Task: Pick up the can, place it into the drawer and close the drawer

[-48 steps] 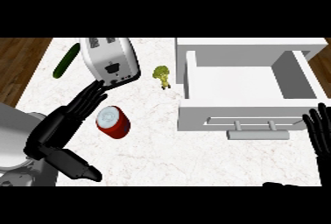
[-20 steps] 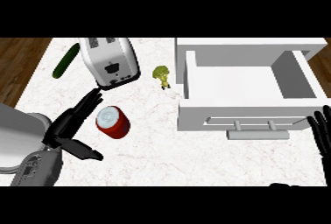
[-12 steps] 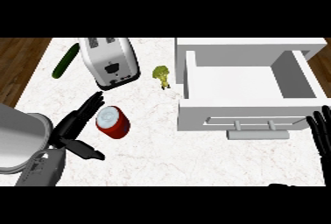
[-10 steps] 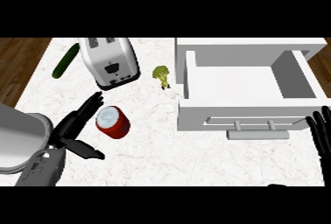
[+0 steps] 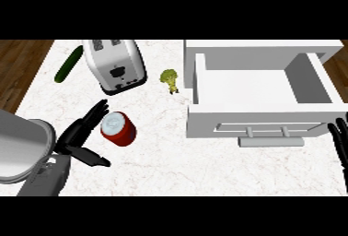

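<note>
My left hand (image 5: 80, 133) had edged closer to the can (image 5: 118, 129); fingers released, can just right of them, upright. Right hand (image 5: 339, 140) rested slack, lower right.

Red can (image 5: 118, 129) upright on counter (image 5: 170, 161), left hand (image 5: 80, 133) open just beside it; drawer (image 5: 262, 92) open; right hand (image 5: 339, 143) resting at right edge.

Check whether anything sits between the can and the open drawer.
Nothing visible does. The can stands by the left robot hand, and bare counter runs from it to the drawer. The broccoli and toaster sit farther back, off that line.
</note>
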